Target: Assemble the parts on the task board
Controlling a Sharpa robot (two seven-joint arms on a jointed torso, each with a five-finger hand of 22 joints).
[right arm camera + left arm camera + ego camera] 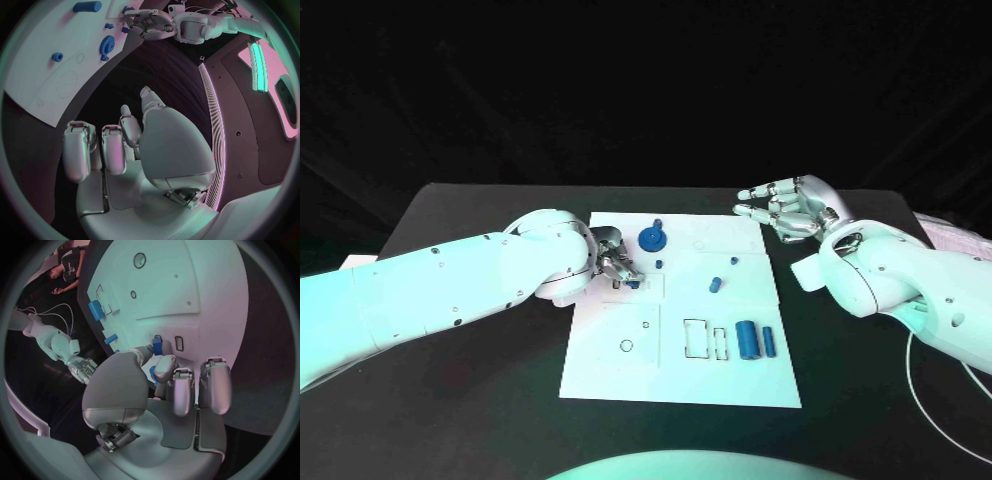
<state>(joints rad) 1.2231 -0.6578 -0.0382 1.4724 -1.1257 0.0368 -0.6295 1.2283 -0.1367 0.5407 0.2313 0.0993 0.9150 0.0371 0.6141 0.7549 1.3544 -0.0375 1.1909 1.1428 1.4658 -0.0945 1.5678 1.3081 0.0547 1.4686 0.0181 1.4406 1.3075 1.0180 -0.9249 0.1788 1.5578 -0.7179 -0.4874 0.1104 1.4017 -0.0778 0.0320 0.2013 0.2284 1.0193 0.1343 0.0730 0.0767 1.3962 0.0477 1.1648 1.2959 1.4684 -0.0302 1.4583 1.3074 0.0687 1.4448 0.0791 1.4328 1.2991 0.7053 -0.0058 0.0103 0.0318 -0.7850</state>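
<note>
Task is partway, with most parts not yet seated, as I judge it. Task board (678,375) sits centre of the head view on the black table (459,215). Left hand (615,262) is over the board's upper-left area, pinching a small blue block (157,345) between thumb and a finger; the left wrist view shows the block upright at the board surface, just beside a small rectangular slot (179,343). I cannot tell whether it is seated or only touching. This looks like the insertion step in hand.

Right hand (788,208) hovers off the board's upper-right corner, fingers loosely curled and apart, holding nothing.

Looks done: the blue gear (653,239) stands at the board's upper centre, seemingly on its post.

Left to do, by my reading: two blue cylinders (756,340) lie side by side lower right of centre, just beside the empty rectangular outlines (702,339); a short blue peg (715,285) stands upright at the centre right, with a tinier blue bit (734,262) above it; a round hole (626,346) at the lower left stands open.

So roughly one part is in, one is being placed, and several remain.
</note>
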